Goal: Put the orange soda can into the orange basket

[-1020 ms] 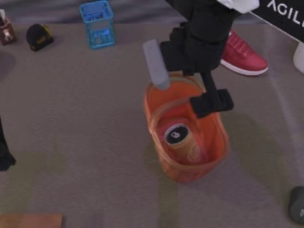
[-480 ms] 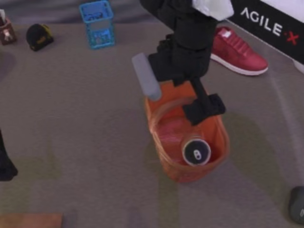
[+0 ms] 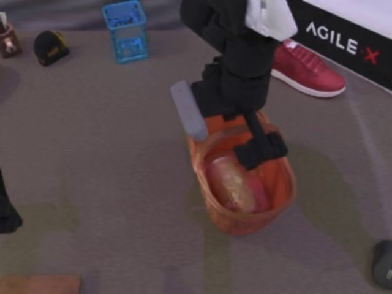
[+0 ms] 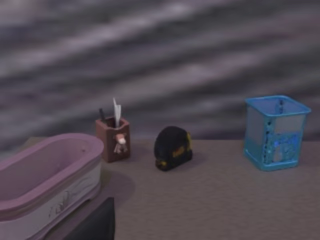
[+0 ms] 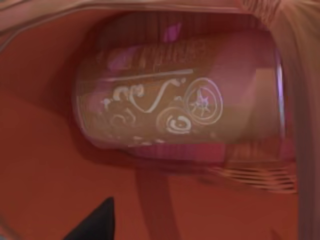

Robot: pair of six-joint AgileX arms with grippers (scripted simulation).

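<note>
white "AGILE·X" lettering with red X, on black arm panel

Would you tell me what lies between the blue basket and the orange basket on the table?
In the top view, only bare table lies between the blue basket and the orange basket; the right arm's grey wrist camera overhangs the orange basket's near rim.

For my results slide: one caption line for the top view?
Orange soda can lying on its side inside the orange basket, right tool above it.

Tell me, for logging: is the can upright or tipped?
Tipped: the can lies on its side inside the basket, swirls showing.
</note>
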